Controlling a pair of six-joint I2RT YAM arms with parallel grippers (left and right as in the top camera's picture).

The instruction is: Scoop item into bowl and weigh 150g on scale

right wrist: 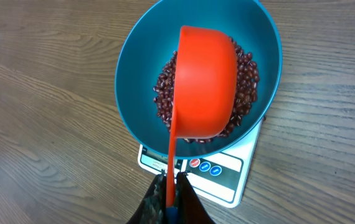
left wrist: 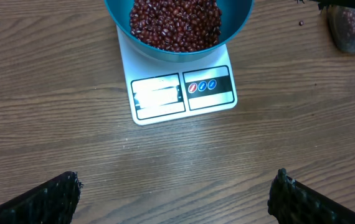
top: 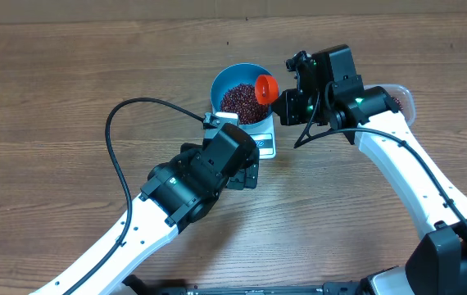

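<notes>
Beans (left wrist: 174, 22) heap in the blue bowl (right wrist: 134, 68), which sits on the white scale (left wrist: 184, 93). The right gripper (right wrist: 171, 199) is clamped on the handle of an orange scoop (right wrist: 205, 81) (tipped over the beans), while the left gripper (left wrist: 174, 183) hovers wide open near the scale.

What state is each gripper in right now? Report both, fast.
Left gripper: open, holding nothing.
Right gripper: shut on the handle of the orange scoop, which is tipped over the bowl.
</notes>
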